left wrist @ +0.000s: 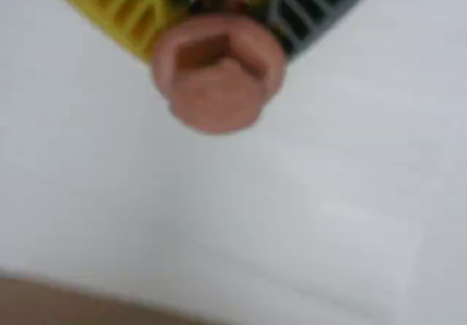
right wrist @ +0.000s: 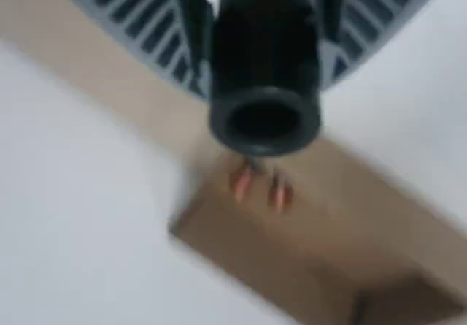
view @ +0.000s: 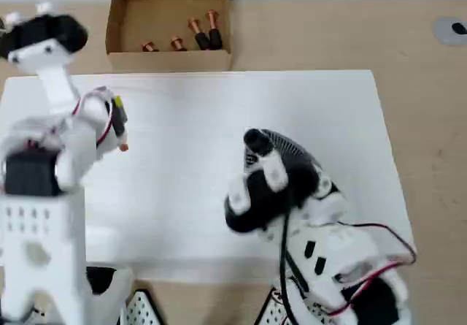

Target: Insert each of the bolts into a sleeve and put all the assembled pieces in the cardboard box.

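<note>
My left gripper (left wrist: pixel 219 4) is shut on a copper bolt (left wrist: pixel 217 73), its hex head pointing at the camera, between a yellow finger (left wrist: pixel 117 11) and a grey one. In the high view that gripper (view: pixel 117 124) hangs over the left side of the white sheet (view: pixel 190 164), the bolt tip (view: pixel 123 147) showing. My right gripper (right wrist: pixel 266 18) is shut on a black sleeve (right wrist: pixel 264 84), its open bore facing outward. In the high view the sleeve (view: pixel 257 142) sticks up from the right arm mid-sheet. The cardboard box (view: pixel 169 22) at the back holds several assembled pieces (view: pixel 198 36).
The white sheet covers most of the wooden table (view: pixel 423 120). In the right wrist view the cardboard box (right wrist: pixel 306 252) lies beyond the sleeve with copper bolt heads (right wrist: pixel 259 186) visible inside. A grey disc (view: pixel 451 29) sits at the far right.
</note>
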Tool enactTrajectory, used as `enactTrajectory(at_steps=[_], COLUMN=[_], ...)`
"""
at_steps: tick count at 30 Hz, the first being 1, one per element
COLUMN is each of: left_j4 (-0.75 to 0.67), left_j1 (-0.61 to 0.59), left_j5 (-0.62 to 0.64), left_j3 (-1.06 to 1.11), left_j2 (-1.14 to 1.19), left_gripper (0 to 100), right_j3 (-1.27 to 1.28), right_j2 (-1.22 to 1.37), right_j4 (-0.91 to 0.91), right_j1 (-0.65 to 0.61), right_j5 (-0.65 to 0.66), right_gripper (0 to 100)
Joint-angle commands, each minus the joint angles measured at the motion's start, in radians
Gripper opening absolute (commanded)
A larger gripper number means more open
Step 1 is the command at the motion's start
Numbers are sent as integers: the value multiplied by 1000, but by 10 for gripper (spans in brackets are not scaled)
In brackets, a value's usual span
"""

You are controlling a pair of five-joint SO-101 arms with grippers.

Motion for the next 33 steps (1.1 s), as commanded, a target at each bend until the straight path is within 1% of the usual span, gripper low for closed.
enactTrajectory(at_steps=[1, 6, 9, 14, 16, 18, 21, 27, 33], left_j4=[-216, -388, -450, -514, -537, -539, -514, -301, -210], left_j1=[5, 15, 66, 219, 265, 293, 304, 304, 308], left_j5=[40, 43, 43, 43, 43, 43, 43, 43, 43], left_j3=[212, 396, 456, 462, 450, 423, 384, 249, 169], left_j2=[-143, -263, -303, -325, -325, -325, -329, -361, -450], left_gripper=[12, 11, 10, 10, 10, 10, 9, 9, 9], right_j3=[174, 280, 282, 334, 369, 398, 426, 466, 472], right_j2=[-116, -165, -150, -131, -131, -131, -131, -125, -122], right_j4=[-135, -198, -206, -206, -207, -218, -265, -311, -311], right_j1=[-47, -62, -76, -229, -283, -308, -309, -309, -309], right_j5=[-12, -21, -109, -272, -290, -290, -290, -292, -292], right_gripper=[12, 12, 11, 11, 11, 11, 11, 11, 11])
